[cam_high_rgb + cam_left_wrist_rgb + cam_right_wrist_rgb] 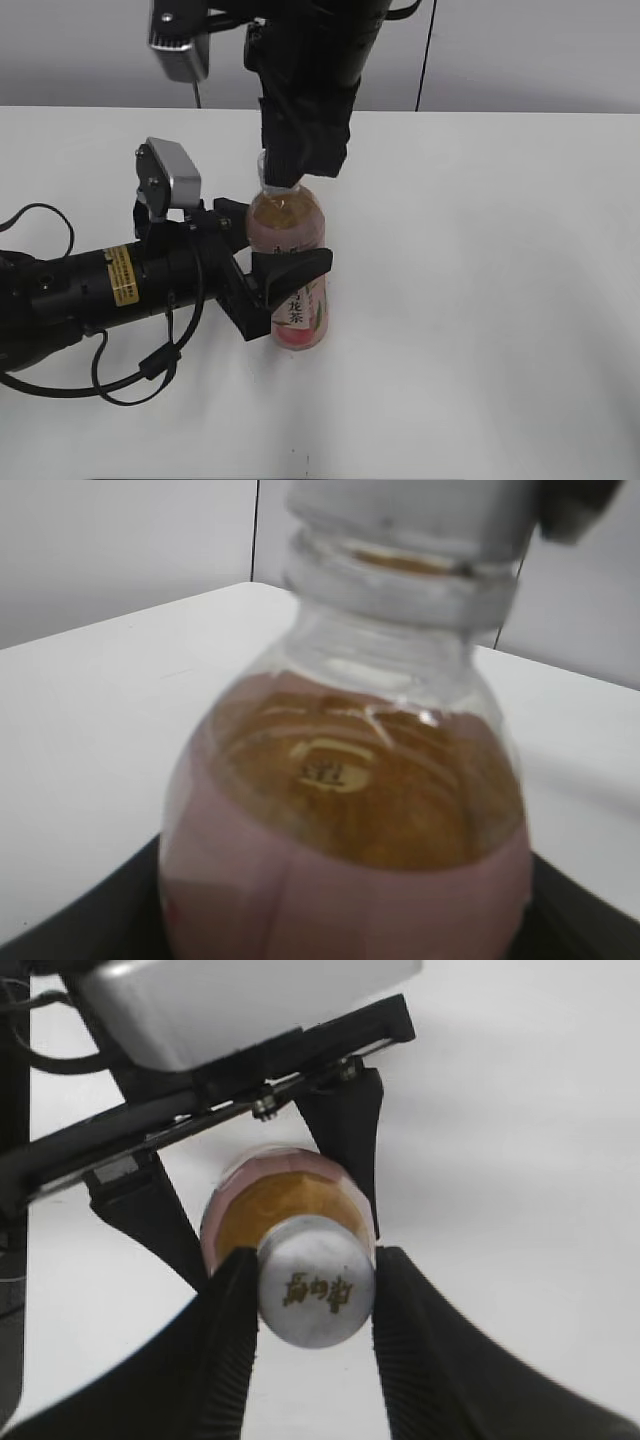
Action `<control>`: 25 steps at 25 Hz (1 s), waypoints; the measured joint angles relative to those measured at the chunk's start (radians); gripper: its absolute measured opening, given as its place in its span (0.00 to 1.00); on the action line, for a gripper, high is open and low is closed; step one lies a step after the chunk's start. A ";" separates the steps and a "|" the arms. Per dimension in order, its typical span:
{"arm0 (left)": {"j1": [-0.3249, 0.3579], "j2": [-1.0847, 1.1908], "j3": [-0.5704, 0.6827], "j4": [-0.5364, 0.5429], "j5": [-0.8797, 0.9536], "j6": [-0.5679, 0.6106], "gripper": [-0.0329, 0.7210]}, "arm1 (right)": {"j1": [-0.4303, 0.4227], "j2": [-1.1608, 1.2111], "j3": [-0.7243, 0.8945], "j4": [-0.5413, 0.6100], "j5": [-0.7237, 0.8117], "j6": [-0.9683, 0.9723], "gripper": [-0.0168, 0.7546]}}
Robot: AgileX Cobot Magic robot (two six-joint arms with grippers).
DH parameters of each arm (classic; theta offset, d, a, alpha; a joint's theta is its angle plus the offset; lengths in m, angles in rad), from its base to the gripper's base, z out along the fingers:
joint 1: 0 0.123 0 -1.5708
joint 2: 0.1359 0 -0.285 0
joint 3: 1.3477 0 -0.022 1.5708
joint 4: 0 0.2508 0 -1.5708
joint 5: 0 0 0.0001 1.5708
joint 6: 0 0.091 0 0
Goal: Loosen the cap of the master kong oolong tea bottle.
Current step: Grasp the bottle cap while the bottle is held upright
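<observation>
The master kong oolong tea bottle (292,262) stands upright on the white table, amber tea above its pink-and-white label. My left gripper (280,242) comes in from the left and is shut on the bottle's body, one black finger on each side (345,1130). The bottle (350,810) fills the left wrist view, with the cap (400,510) at the top edge. My right gripper (287,180) hangs from above over the neck. In the right wrist view, its ribbed pads (232,1330) press both sides of the white cap (315,1290), which has dark print on top. The right gripper (315,1305) is shut on it.
The left arm lies low across the table's left side, with a looping black cable (120,380) beside it. The white table (500,300) stretches right and front of the bottle. A grey wall (520,50) runs behind.
</observation>
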State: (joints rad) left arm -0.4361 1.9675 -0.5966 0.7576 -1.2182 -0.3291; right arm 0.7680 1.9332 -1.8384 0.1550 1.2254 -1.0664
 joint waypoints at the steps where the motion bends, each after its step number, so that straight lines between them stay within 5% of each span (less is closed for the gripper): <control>1: 0.000 0.000 0.000 0.003 0.000 0.000 0.65 | 0.000 0.000 0.000 0.001 0.000 -0.039 0.37; 15: 0.005 0.000 -0.001 0.033 -0.002 0.001 0.62 | 0.000 -0.005 0.000 0.010 0.007 -0.662 0.36; 19: 0.007 0.000 -0.002 0.030 0.001 -0.002 0.62 | 0.000 -0.008 0.000 0.020 0.007 -0.861 0.21; 25: 0.007 0.000 -0.002 0.030 0.003 -0.002 0.62 | 0.000 -0.008 0.000 0.025 0.008 -1.021 0.18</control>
State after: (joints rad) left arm -0.4294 1.9675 -0.5986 0.7872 -1.2149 -0.3310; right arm 0.7680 1.9251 -1.8384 0.1796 1.2337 -2.0879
